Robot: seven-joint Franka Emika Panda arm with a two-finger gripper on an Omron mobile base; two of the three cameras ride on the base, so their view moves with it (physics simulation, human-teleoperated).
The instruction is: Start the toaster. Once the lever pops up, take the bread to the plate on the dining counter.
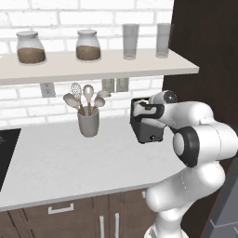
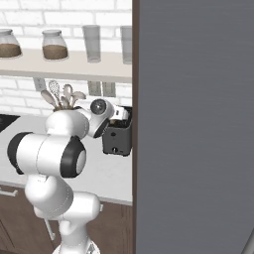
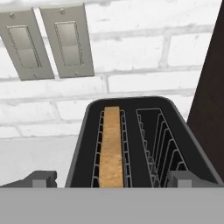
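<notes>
Toaster (image 3: 144, 144): boxy, dark grey-black, rounded corners, two top slots lined with thin wire racks; it stands on the pale, smooth worktop (image 1: 69, 162) against the white brick wall (image 3: 144, 52), below two grey metal wall plates (image 3: 46, 41). Bread (image 3: 110, 146): golden-tan, grainy slice standing on edge in the toaster's left slot as the hand view shows it; the right slot holds nothing. Hand (image 3: 112, 178) hangs just above the toaster with fingers wide apart, gripping nothing; left of the toaster, a grey cup (image 1: 88, 123) holds pale spoons and a whisk.
</notes>
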